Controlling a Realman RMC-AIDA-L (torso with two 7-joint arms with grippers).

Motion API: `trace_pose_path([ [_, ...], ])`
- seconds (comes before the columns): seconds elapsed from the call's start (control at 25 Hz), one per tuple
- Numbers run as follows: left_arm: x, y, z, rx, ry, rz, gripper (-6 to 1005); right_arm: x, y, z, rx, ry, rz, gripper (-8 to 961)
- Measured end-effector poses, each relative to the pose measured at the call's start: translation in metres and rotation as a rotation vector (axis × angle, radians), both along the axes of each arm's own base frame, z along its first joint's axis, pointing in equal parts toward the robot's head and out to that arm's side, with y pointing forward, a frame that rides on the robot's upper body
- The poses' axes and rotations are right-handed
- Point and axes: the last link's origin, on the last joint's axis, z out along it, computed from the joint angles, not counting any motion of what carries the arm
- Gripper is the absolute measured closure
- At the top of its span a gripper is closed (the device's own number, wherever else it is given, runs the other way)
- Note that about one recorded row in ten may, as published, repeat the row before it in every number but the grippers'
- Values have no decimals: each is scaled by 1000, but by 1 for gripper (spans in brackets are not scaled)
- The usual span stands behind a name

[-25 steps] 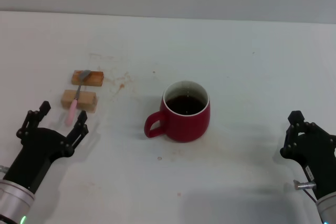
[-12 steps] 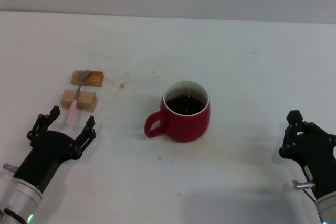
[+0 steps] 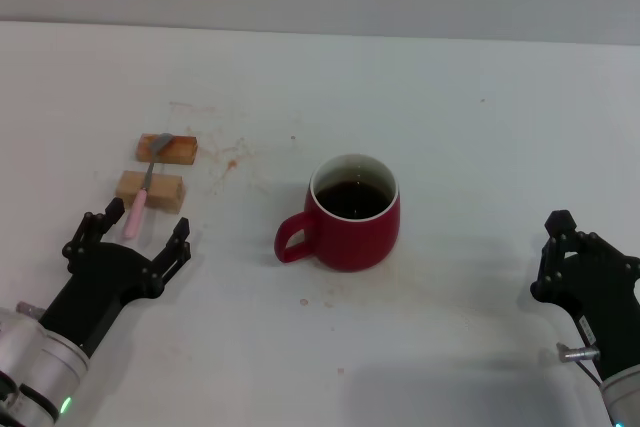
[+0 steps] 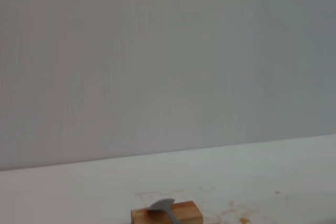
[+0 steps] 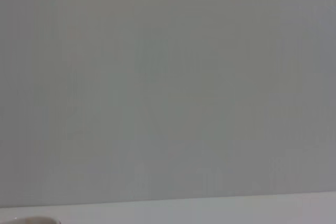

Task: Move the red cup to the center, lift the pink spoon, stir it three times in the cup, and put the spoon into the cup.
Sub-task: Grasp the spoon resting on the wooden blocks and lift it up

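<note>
Your red cup is sitting near the middle of the white table, upright, loop handle turned toward the robot's left, dark liquid showing inside the white rim. Over on the robot's left, well apart from the cup, the pink spoon lies bridged across two tan wooden blocks, its grey bowl resting on the far block and its pale pink handle running over the near one and sticking out past its front edge. From the left wrist view you catch only that far block with the spoon bowl on top, low in the picture.

Your left gripper is right there, just in front of the spoon's handle tip, fingers spread wide with the handle's end between them, one fingertip just beside the pink end; whether it touches, you cannot tell. Your right gripper is parked at the near right edge of the table, well away from the cup, and its fingers look drawn close together, empty. A few small brownish spots mark the table between the blocks and the cup.
</note>
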Motion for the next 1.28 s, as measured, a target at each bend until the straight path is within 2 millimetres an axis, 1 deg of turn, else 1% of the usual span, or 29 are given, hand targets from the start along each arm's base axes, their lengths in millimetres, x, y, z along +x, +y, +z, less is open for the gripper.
trace_pose_path([
  [0.52, -1, 2, 0, 2, 1, 10, 172, 0, 0, 0, -2, 0, -1, 954],
  [0.72, -2, 5, 1, 1, 5, 21, 250, 0, 0, 0, -3, 0, -1, 953],
  [1.28, -4, 5, 1, 5, 5, 38, 261, -1, 0, -1, -7, 2, 3, 953],
])
